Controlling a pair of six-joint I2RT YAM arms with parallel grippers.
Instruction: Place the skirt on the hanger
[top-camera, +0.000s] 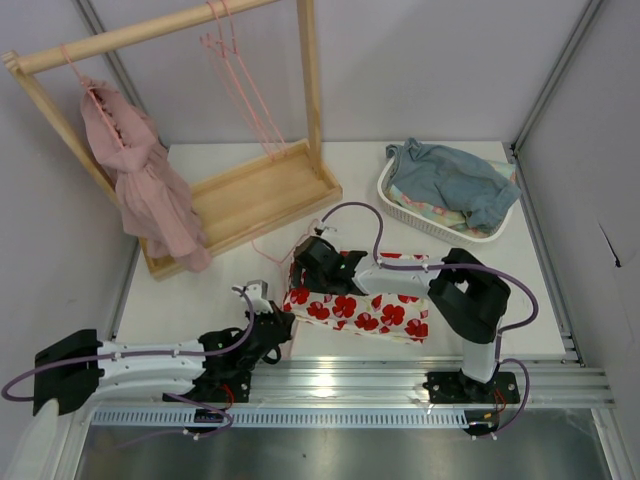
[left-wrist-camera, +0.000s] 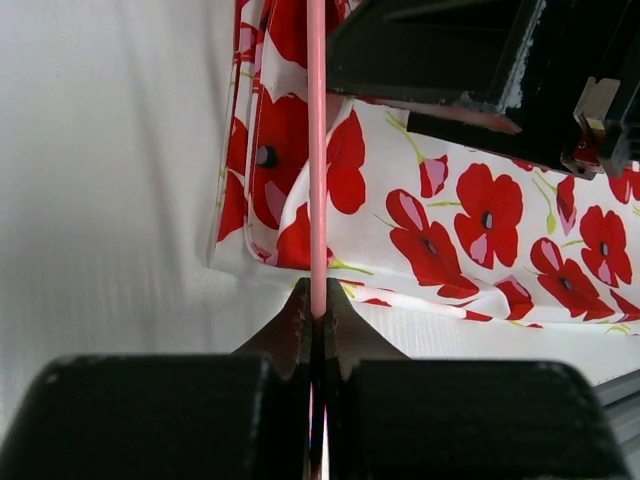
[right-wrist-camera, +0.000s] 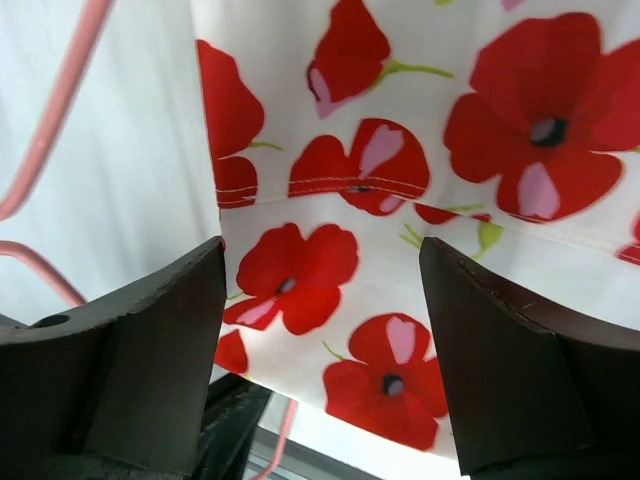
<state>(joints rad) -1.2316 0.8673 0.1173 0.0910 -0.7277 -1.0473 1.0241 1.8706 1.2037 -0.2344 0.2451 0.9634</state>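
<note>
The skirt (top-camera: 365, 312), white with big red flowers, lies flat on the table near the front edge. My left gripper (top-camera: 283, 322) is at the skirt's left end and is shut on the thin pink hanger (left-wrist-camera: 317, 150), whose wire runs straight ahead over the skirt's edge (left-wrist-camera: 440, 230). My right gripper (top-camera: 303, 270) hovers over the skirt's left part with its jaws wide open and empty (right-wrist-camera: 322, 250); the flowered cloth (right-wrist-camera: 350, 180) lies below them. More of the hanger's pink wire (right-wrist-camera: 60, 110) shows to the left of the cloth.
A light wooden rack (top-camera: 250, 190) stands at the back left, with a dusty-pink ruffled garment (top-camera: 140, 180) and spare pink hangers (top-camera: 235, 60) on its bar. A white basket (top-camera: 395, 205) holding blue-grey cloth (top-camera: 455, 180) sits at the back right. A metal rail (top-camera: 350, 385) runs along the front.
</note>
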